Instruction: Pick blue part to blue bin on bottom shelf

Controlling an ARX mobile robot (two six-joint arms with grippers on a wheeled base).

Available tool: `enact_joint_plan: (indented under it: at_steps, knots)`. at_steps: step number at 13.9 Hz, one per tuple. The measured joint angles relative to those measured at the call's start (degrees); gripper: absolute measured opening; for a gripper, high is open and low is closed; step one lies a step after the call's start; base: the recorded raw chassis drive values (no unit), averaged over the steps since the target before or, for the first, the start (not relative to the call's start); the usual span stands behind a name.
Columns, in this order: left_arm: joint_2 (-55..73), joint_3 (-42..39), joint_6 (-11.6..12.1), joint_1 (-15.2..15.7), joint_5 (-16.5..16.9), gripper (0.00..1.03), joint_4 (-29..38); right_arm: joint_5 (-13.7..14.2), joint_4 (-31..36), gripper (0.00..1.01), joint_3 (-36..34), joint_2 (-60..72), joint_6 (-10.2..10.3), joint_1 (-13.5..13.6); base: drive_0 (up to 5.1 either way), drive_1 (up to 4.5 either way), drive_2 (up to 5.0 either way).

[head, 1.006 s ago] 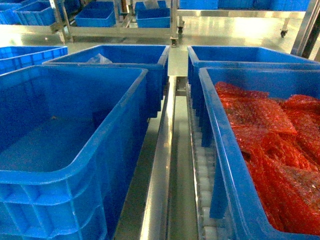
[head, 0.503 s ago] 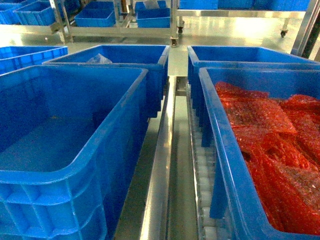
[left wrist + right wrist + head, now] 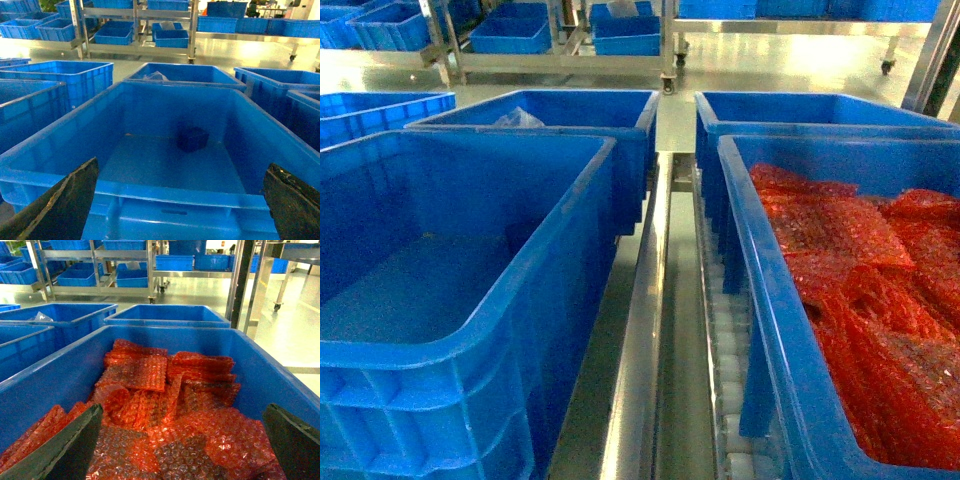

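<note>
A large blue bin (image 3: 440,300) is sitting on the left, beside another bin (image 3: 790,330) on the right that is holding red bubble-wrap bags (image 3: 160,410). The left gripper (image 3: 180,205) is hovering wide open and holding nothing over the left bin's near rim; the right gripper (image 3: 180,445) is likewise spreading wide, unloaded, above the bags. The dark blue part (image 3: 193,138) is lying on the left bin's floor near the back wall.

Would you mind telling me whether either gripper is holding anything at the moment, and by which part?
Nothing is held. The left gripper is open above the near-empty bin, and the right gripper is open over the red bubble wrap.
</note>
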Motion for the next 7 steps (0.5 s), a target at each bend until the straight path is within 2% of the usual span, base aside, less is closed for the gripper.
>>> enact_joint_plan:
  at_steps: [7]
  knots:
    - [0.00, 0.00, 0.00, 0.00, 0.00, 0.98, 0.00, 0.00, 0.02, 0.98, 0.00, 0.00, 0.00, 0.00, 0.0, 0.00, 0.0]
